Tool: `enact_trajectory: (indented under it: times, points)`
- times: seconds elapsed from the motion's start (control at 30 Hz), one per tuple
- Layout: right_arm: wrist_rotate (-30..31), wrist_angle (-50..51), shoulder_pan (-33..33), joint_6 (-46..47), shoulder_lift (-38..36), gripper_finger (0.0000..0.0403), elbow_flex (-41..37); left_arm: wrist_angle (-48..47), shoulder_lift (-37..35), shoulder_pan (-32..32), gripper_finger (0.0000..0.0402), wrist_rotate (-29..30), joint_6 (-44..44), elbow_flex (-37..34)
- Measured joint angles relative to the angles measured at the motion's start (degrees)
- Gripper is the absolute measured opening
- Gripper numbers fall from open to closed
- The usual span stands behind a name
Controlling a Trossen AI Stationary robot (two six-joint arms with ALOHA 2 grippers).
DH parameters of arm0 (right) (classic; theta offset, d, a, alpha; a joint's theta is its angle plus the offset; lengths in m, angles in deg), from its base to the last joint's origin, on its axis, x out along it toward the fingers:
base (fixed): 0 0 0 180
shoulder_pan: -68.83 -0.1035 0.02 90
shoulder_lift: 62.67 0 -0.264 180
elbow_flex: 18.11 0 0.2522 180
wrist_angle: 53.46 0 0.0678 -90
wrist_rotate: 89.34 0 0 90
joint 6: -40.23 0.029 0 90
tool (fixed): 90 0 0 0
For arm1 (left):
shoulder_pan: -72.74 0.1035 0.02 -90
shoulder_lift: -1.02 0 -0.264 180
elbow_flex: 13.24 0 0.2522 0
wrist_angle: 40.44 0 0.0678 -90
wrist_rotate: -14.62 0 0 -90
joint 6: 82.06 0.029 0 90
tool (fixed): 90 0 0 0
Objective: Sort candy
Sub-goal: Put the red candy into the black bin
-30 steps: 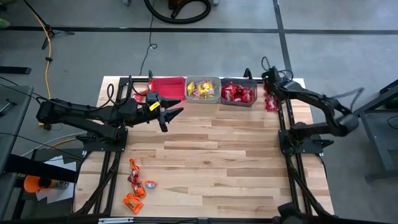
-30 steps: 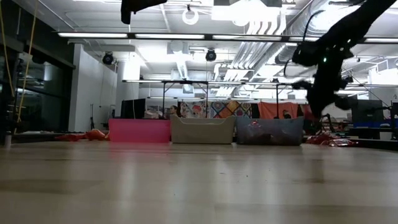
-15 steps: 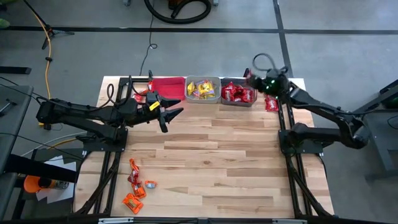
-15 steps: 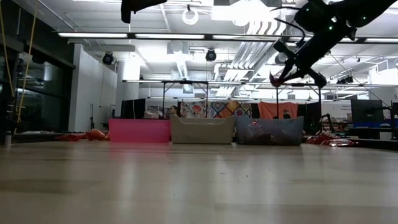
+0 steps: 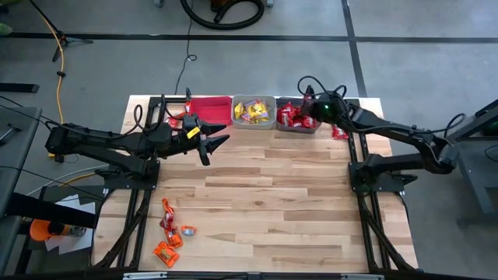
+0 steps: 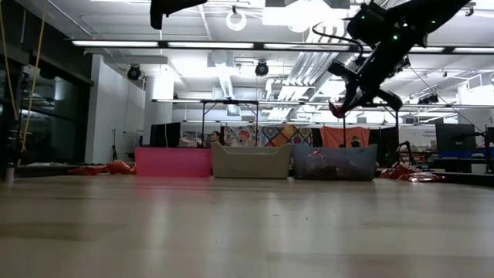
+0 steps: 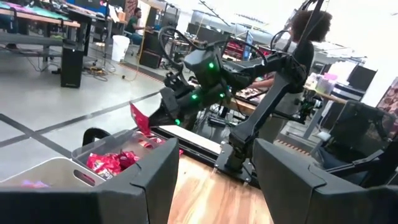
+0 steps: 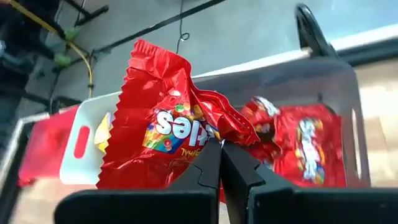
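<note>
Right pincer clamped shut on a red candy, poised above the dark bin already holding red packets. Gripped only at a wrapper edge, so could slip early or snag on release and land outside the bin. Left pincer parked part open and empty over the counter, near the red bin. Grey bin of yellow candy just beside the target: misdrop risk. More orange candies waiting at the near left corner, a red one beside the dark bin.

Three bins, wooden table
</note>
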Motion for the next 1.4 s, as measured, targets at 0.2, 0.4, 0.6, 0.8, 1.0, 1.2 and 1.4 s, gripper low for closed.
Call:
enact_trajectory:
  times: [0.2, 0.4, 0.6, 0.8, 1.0, 1.2, 1.4]
  points:
    - [-1.4, 1.4, 2.0, -9.3, 4.5, 0.0008, 4.5, 0.0, 0.0, 0.0, 0.0192, 0.0, 0.7, 0.0]
    - [-5.2, 4.0, 3.9, -16.1, 7.3, 0.009, 6.3, 0.0, 0.0, 0.0, 0.0192, 0.0, 0.7, 0.0]
    - [-6.6, 5.9, 4.3, -20.3, 7.2, 0.0192, 8.8, 0.0, 0.0, 0.0, 0.0192, 1.1, 0.6, 0.0]
    - [-10.4, 9.7, 4.3, -25.4, 7.2, 0.0247, 16.9, 1.2, 0.0, 0.0, 0.0192, 4.8, 0.1, 0.0]
    - [-24.3, 9.2, 1.0, -31.3, 7.1, 0.0253, 25.2, 2.9, 0.0, 0.5, 0.0192, 5.1, 0.0, 0.2]
    - [-28.4, 7.1, -6.5, -33.6, 7.1, 0.0254, 27.5, -25.3, 0.3, 7.1, 0.019, 6.3, -9.5, 9.6]
    - [-22.9, 8.1, -11.7, -33.6, 7.1, 0.0254, 27.5, -70.7, 6.9, 29.1, 0.0179, 6.4, -9.1, 28.0]
